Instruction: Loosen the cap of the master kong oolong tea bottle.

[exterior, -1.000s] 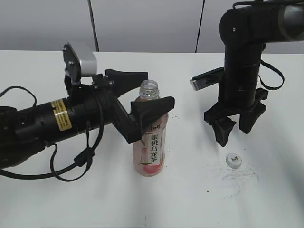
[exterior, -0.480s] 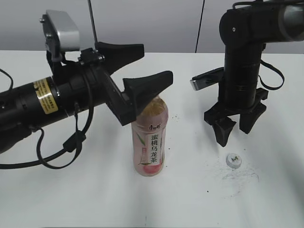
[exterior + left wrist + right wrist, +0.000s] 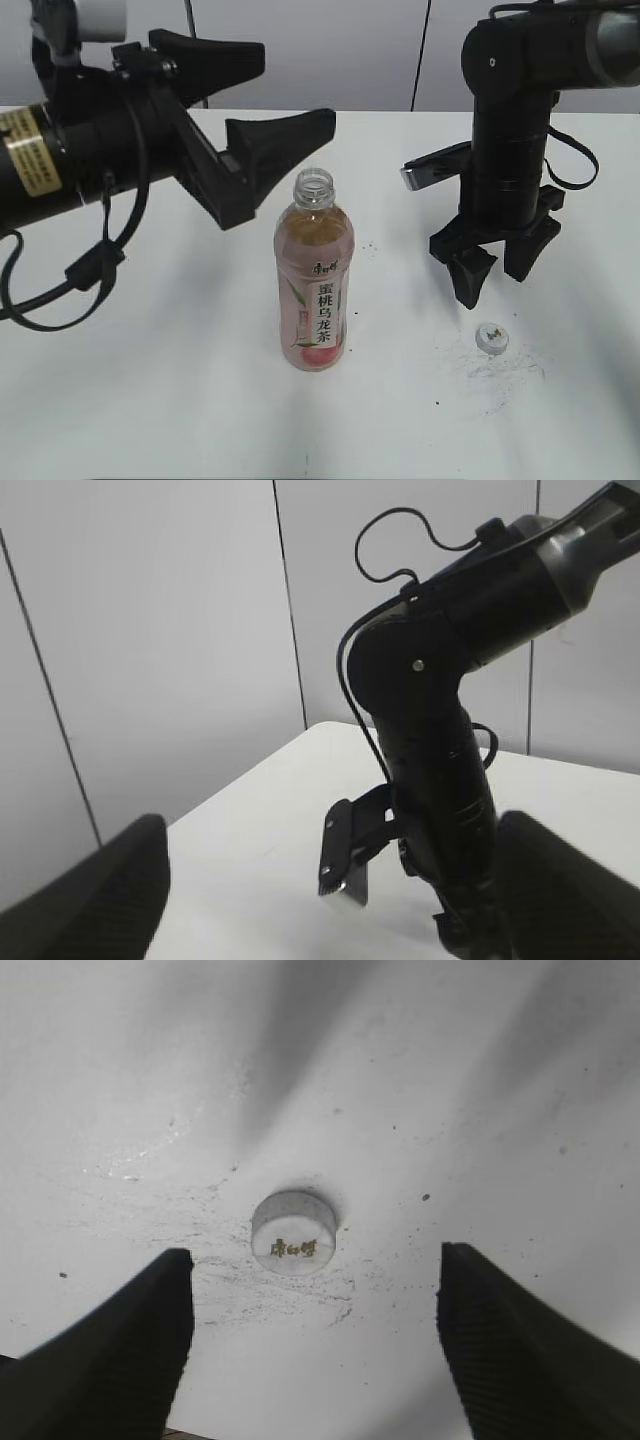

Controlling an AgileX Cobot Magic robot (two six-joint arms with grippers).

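Note:
The master kong oolong tea bottle [image 3: 314, 290] stands upright mid-table, pink-and-white label facing me, its neck bare and open at the top. The cap [image 3: 491, 338] lies apart on the table to the right, flat, with its printed top up [image 3: 294, 1232]. My left gripper [image 3: 297, 85] hangs open above and left of the bottle's mouth, touching nothing; its wrist view shows only its two fingers [image 3: 100, 900] and the other arm, not the bottle. My right gripper [image 3: 497, 283] points down, open, just behind the cap, which lies ahead of its spread fingers [image 3: 120, 1350].
Scuff marks and dark specks cover the white table [image 3: 200, 400] around the cap. The right arm's upright column [image 3: 510, 150] stands at the right, seen also from the left wrist [image 3: 440, 760]. Grey wall panels close off the back, and the left arm's cable [image 3: 90, 270] droops at left.
My left gripper has risen up and back to the left, leaving the bottle's open neck in plain sight. The right arm, bottle and cap have not moved.

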